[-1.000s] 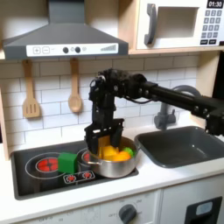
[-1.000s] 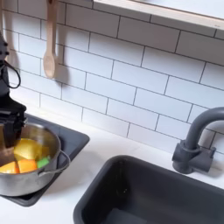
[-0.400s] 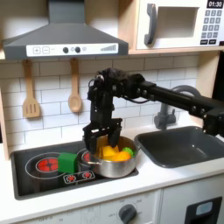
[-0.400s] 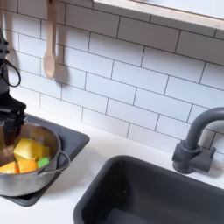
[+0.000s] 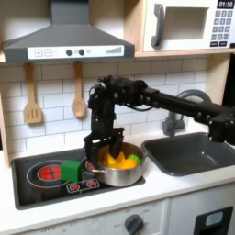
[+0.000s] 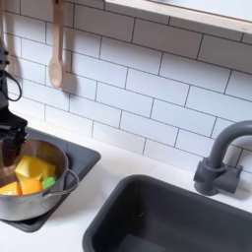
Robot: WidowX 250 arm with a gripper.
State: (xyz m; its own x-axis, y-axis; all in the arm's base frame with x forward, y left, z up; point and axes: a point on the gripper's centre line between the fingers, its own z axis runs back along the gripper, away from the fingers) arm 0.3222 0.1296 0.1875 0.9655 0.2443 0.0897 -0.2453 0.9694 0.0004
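My pincer [image 5: 104, 147] hangs spread wide over the pot [image 5: 116, 171], gripping nothing; the yellow block [image 6: 32, 168] already lies inside, with the pot's left rim still to be gripped, I judge.

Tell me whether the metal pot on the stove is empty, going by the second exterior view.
No: the metal pot holds yellow and orange food pieces in the second exterior view, with the gripper at its rim.

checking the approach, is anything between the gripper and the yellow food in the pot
Nothing visible. The gripper hangs open just over the pot, at its left rim in the first exterior view, with the yellow pieces lying uncovered inside.
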